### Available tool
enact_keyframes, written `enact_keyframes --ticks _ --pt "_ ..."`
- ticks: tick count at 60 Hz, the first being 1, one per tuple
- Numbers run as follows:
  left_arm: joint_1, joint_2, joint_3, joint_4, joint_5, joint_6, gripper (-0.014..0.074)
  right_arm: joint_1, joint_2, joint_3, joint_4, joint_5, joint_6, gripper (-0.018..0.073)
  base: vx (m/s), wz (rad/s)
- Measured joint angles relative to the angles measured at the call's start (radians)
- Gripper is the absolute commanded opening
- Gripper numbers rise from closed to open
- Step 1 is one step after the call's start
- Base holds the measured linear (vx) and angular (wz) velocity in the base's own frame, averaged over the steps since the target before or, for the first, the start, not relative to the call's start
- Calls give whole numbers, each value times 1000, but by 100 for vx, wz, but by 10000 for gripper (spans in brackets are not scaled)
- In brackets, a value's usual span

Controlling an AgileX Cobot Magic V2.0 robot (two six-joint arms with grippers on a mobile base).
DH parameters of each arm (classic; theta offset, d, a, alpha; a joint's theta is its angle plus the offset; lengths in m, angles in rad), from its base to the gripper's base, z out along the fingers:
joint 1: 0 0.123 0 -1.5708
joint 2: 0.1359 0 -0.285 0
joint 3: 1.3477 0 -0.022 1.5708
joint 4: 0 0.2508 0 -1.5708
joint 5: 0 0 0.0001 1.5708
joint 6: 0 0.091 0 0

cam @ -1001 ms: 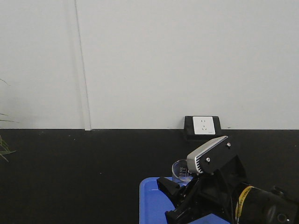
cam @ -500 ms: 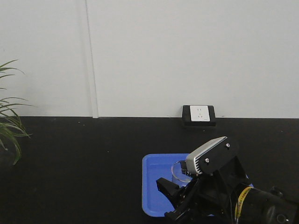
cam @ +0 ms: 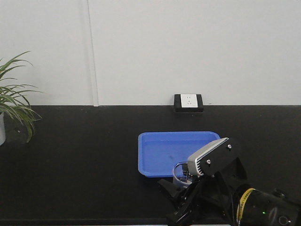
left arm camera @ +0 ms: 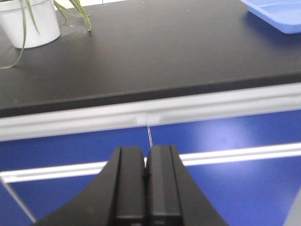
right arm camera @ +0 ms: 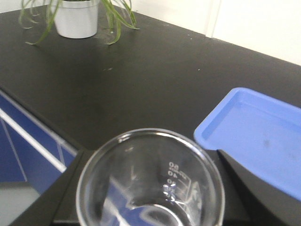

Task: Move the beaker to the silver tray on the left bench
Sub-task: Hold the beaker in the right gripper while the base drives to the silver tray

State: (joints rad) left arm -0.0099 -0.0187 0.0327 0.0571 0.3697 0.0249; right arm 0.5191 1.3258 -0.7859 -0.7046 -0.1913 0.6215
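**Beaker drawn off the blue tray as the counter was backed away from**

The beaker (right arm camera: 149, 181) was held upright, clasped in the right tool (cam: 181, 184). Within the last second it was carried from over the blue tray (cam: 160, 153) to the near edge of the counter (cam: 84, 155), and the blue tray and potted plant (cam: 11, 103) were brought further into view. The left tool (left arm camera: 145, 188) was clenched on nothing. The silver tray and left bench were not in view, so the pickup was judged done and the carry only begun.
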Motion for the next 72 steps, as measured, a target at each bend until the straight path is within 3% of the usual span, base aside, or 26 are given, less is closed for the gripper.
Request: enact_keyframes --ticks 51,72 --pt "0 0 0 0 0 0 1 0 0 0 0 2 0 -14 -33 -1" --pt "0 0 0 0 0 0 1 0 -2 0 0 3 0 -14 -21 24"
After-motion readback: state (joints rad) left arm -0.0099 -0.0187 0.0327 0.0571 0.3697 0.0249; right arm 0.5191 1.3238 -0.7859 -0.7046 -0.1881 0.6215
